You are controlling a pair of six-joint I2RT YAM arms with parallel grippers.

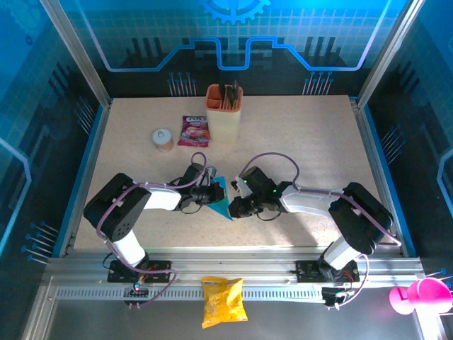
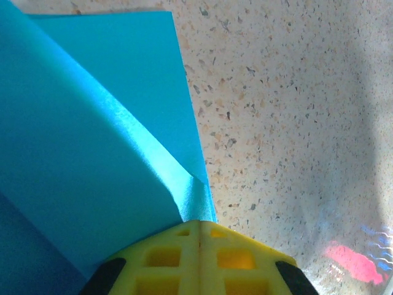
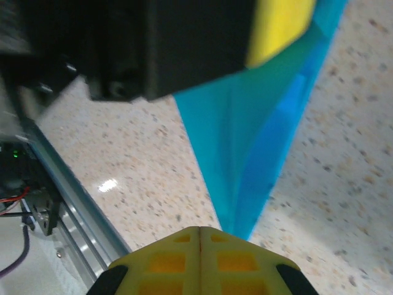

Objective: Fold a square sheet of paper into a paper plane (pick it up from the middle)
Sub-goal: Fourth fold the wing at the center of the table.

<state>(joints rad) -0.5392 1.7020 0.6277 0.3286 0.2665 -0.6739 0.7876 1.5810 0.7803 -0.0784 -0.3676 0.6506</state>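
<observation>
**Both grippers clenched at the blue paper, mid-table**

You have the blue paper (image 1: pixel 221 198), folded into a pointed wedge, between the two arms over the speckled table (image 1: pixel 311 134). Your left gripper (image 1: pixel 210 191) is clamped on its wide end, the fold running into the closed yellow fingers (image 2: pixel 166 255); your right gripper (image 1: pixel 238 207) is squeezed closed with the wedge's narrow tip at its fingertips (image 3: pixel 166 258); you cannot tell whether that tip is pinched; a beige cup (image 1: pixel 224 113) stands well behind.
</observation>
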